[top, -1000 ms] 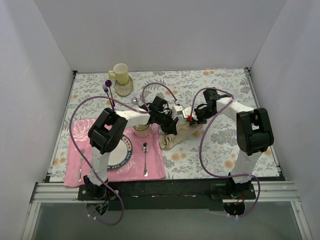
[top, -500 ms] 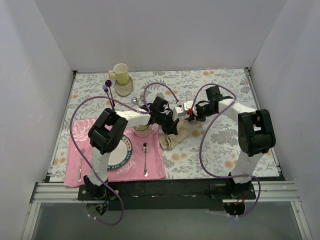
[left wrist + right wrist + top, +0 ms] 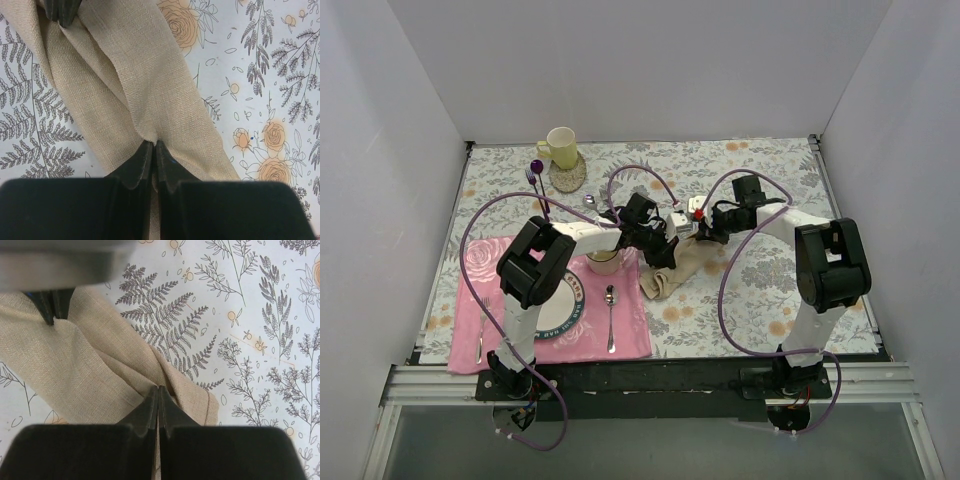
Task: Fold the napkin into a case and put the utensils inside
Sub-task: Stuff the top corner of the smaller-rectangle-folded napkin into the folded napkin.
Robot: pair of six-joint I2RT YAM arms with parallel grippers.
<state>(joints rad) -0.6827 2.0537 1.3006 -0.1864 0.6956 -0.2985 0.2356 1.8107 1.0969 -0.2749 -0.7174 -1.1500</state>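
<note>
The beige napkin (image 3: 677, 268) lies bunched in a long crumpled strip on the grey floral tablecloth, right of the placemat. My left gripper (image 3: 663, 250) is shut on a fold of the napkin (image 3: 140, 90), its tips pinching cloth (image 3: 152, 146). My right gripper (image 3: 699, 234) is shut on another fold near the napkin's hemmed edge (image 3: 100, 365), tips together (image 3: 158, 389). The two grippers stand close, facing each other across the cloth. The small silver spoon (image 3: 610, 318) lies on the placemat right of the plate. The small fork (image 3: 480, 328) lies left of the plate.
A pink floral placemat (image 3: 630, 338) carries a blue-rimmed plate (image 3: 563, 300) and a beige cup (image 3: 604, 262). A yellow mug (image 3: 560, 147) on a coaster and a purple-handled fork (image 3: 536, 174) stand at the back left. White walls enclose three sides.
My right gripper has moved slightly back with the napkin's edge. The cloth strip has drawn in a little. The left gripper has held its place.
</note>
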